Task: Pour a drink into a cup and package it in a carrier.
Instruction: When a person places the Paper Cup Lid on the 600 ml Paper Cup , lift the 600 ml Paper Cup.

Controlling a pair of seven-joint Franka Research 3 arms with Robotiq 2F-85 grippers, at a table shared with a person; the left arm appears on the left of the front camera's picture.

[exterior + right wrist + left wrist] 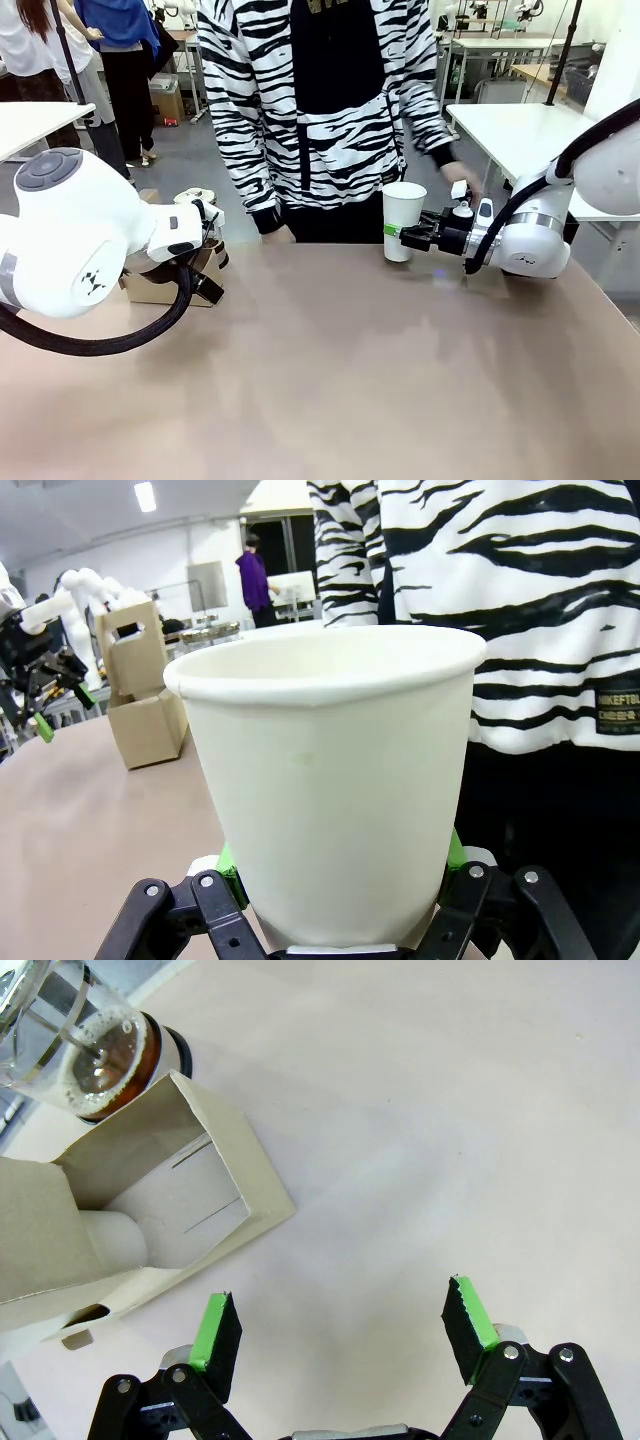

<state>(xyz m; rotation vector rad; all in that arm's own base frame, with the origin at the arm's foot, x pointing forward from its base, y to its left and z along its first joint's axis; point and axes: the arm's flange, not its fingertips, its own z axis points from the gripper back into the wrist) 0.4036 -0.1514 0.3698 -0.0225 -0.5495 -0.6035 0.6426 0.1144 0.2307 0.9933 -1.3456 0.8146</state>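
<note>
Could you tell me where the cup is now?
Front view, robot's right: the cup is held upright in the right gripper, near the far table edge.

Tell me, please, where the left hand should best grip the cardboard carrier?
Grip the upright handle panel of the carrier near its top, from above: it is thin, flat and the tallest part, so the open left hand could close across it.

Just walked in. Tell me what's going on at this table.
The right end effector is shut on a lidless white paper cup, upright near the far edge of the table, before a person in a striped top. The left end effector hangs open beside the brown carrier, with the jug of dark drink just past it. Nothing is being poured.
</note>
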